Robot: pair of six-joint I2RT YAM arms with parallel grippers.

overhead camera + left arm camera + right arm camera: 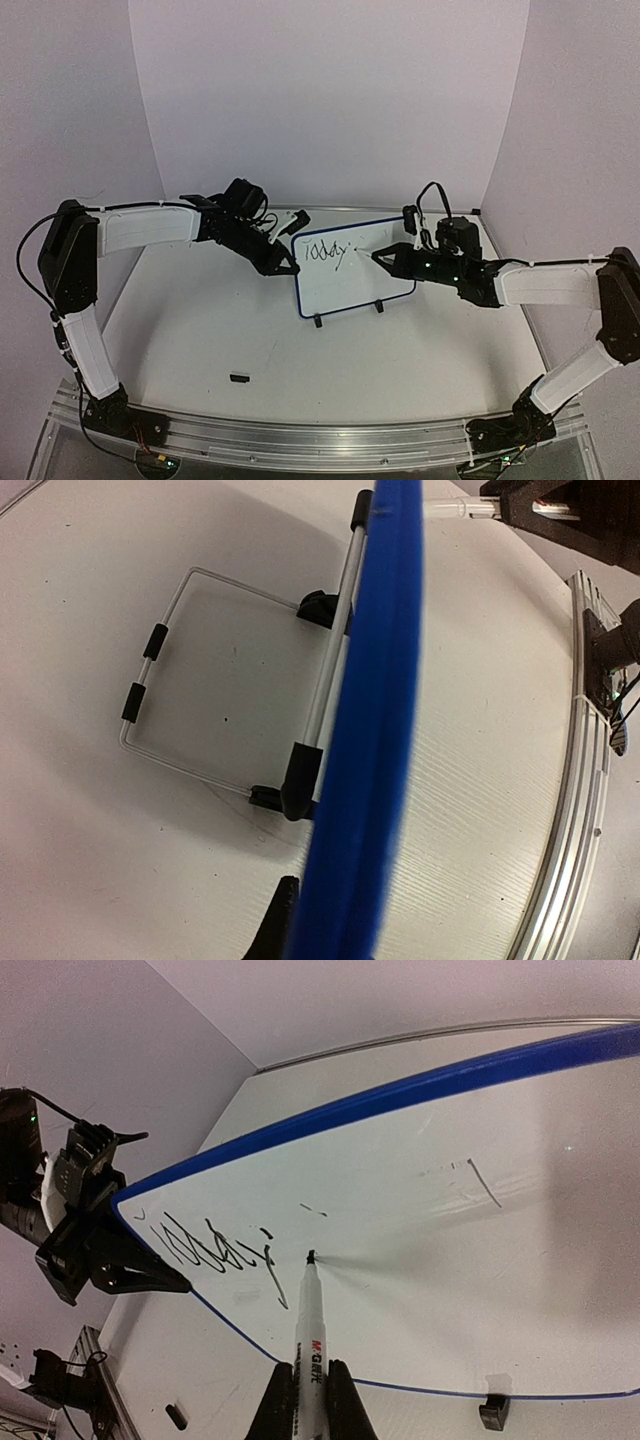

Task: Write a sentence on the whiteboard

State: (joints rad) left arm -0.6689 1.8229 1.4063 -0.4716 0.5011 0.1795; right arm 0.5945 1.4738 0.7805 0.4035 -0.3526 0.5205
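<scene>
The whiteboard [350, 280] stands on its two black feet [318, 321] near the middle of the table [200, 330], its face leaning back so that it is turned up toward the arms. The left gripper [290, 267] comes in from nine o'clock and is clamped on the board's blue rim [370, 730]. I'd say that is to brace the board so the pen's push cannot slide or tip it. From three o'clock the right gripper [383, 257] is closed tight on a marker pen [308, 1330], held low on its barrel, and the tip looks to be on the white surface. The sentence [215, 1250] so far reads "Today", up in the board's eleven o'clock corner. The tip sits just past the last letter, toward three o'clock, likely placed for the next word. A small black piece [238, 378], perhaps the pen's cap, lies on the table at seven o'clock from the board.
</scene>
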